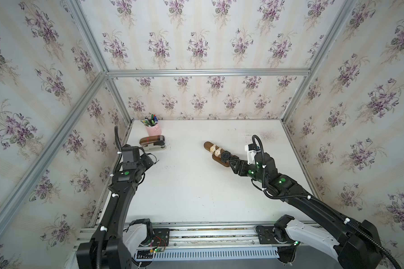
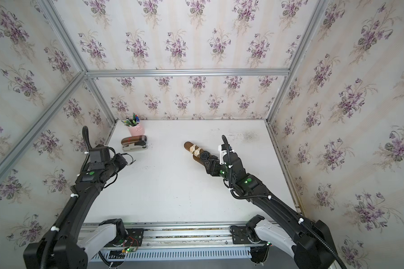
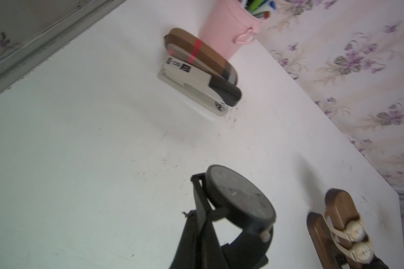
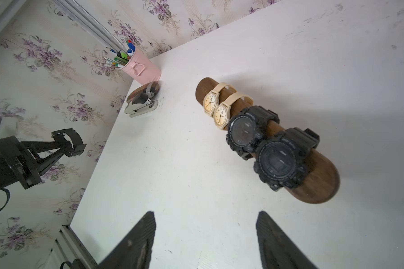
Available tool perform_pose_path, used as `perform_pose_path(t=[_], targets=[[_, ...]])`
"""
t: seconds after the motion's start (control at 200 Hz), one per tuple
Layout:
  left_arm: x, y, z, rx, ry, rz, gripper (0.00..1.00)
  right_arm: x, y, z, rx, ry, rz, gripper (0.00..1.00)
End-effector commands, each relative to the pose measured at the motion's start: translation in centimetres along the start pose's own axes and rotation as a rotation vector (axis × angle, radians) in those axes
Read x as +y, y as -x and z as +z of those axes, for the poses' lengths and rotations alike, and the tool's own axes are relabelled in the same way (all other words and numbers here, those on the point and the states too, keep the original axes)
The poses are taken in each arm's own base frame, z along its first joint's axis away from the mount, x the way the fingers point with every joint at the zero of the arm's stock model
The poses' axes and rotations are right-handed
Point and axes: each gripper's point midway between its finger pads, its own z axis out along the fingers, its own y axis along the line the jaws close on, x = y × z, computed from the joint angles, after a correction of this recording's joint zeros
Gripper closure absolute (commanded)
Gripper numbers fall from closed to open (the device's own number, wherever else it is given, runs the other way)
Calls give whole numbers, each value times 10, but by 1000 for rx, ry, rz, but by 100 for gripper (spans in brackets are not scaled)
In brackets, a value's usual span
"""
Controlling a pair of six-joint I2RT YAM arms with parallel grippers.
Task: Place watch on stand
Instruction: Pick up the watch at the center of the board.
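A slim black watch [image 3: 240, 200] with a round dark face hangs above the table, and my left gripper [image 3: 197, 217] is shut on its strap. In a top view the left gripper [image 1: 153, 161] sits at the table's left side, near the stapler. The stand [image 4: 322, 184], a dark brown wooden bar, lies right of centre in both top views [image 1: 208, 145] [image 2: 187, 145]. It carries two beige watches [image 4: 216, 108] and two chunky black watches [image 4: 278, 163]. My right gripper [image 4: 205, 216] is open and empty, just off the stand's near end [image 1: 231, 161].
A light grey stapler [image 1: 152, 144] and a pink cup of pens [image 1: 153, 129] stand at the back left corner. Floral walls with aluminium rails close in the table [image 1: 196, 191] on three sides.
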Motion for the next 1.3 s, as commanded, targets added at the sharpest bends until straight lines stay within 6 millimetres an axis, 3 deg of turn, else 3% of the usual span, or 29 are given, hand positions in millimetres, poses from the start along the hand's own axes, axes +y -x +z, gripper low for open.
perform_pose_path(t=[0.0,0.25,0.425,0.56,0.749,0.974,1.294], targets=[[-41,-10,-15,-25,-72,120,98,18,7,-1,-51,53,66,32],[-172,-70,-35,-18,-358,385,98,63,-7,-1,-60,175,140,33],[-227,-111,-50,-31,-414,581,98,83,-11,-5,-69,220,137,36],[-266,-133,-80,-63,-658,627,96,89,-12,-14,-90,260,96,36],[-275,-140,-104,-117,-827,740,98,89,10,-57,-295,365,5,38],[-294,-158,-154,-97,-1137,819,98,90,16,-83,-368,400,-70,39],[-292,-151,-152,-124,-1105,810,98,100,16,-87,-369,445,-121,41]])
